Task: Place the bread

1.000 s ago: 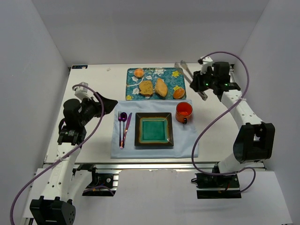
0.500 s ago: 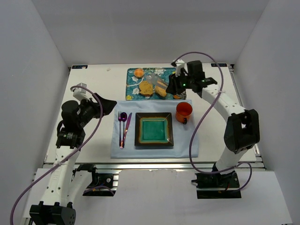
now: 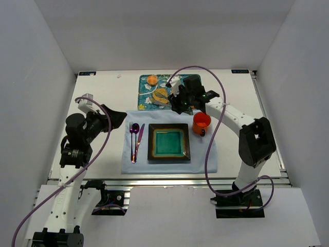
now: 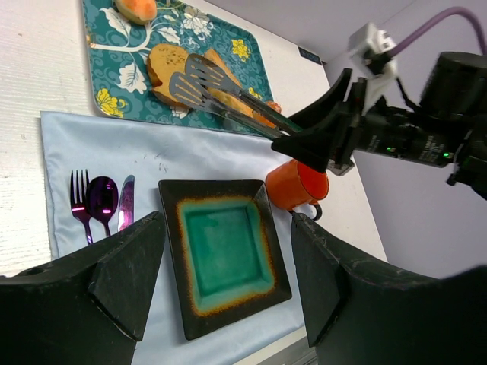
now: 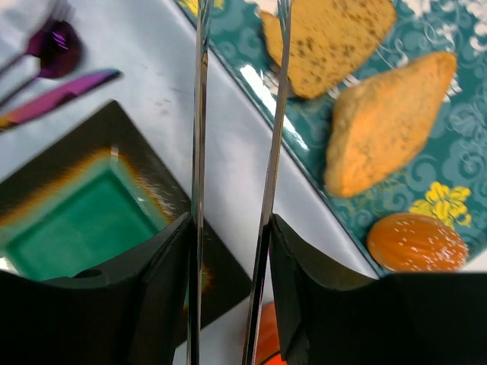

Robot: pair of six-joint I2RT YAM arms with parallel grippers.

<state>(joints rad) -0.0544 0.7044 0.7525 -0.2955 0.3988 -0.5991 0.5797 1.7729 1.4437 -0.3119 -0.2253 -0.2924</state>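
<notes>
The bread (image 3: 159, 96) is a flat golden-brown slice lying on the teal flowered tray (image 3: 145, 83); it also shows in the left wrist view (image 4: 163, 62) and the right wrist view (image 5: 335, 36). My right gripper (image 3: 178, 99) is shut on a pair of metal tongs (image 4: 221, 85), gripping both arms (image 5: 199, 114). The tong heads are spread apart just over the bread slice. I cannot tell whether they touch it. My left gripper (image 4: 228, 281) is open and empty, held above the left side of the table.
On the tray lie a tan oval roll (image 5: 388, 122) and small orange buns (image 5: 417, 242) (image 4: 137, 9). A square green plate (image 3: 168, 142) sits on a light blue mat, with purple cutlery (image 3: 135, 135) to its left and an orange mug (image 3: 201, 123) to its right.
My right arm has swung left from the table's back right corner with the tongs, to over the tray. The left arm has barely moved.
</notes>
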